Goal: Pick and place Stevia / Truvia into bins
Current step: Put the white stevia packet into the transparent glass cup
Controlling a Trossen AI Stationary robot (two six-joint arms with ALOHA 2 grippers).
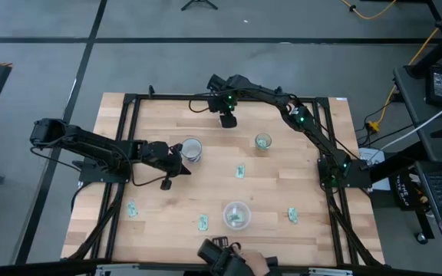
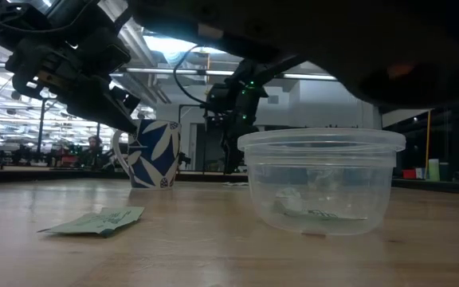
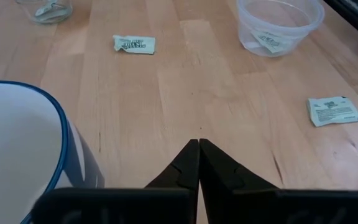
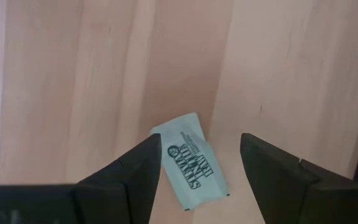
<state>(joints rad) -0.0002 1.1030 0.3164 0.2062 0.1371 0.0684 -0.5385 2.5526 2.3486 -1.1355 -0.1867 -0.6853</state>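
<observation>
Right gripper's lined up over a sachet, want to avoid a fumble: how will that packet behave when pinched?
The sachet lies flat on the table between the open right gripper fingers, so it is probably light, thin and floppy. Fingers may slide it rather than lift it. It won't roll.

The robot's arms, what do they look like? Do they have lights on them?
Both arms are black, thin and jointed, with black cables along them. Small green lights glow on the right arm; none show on the left arm. Each ends in a gripper with two dark, wedge-shaped fingers: the left gripper and the right gripper.
</observation>
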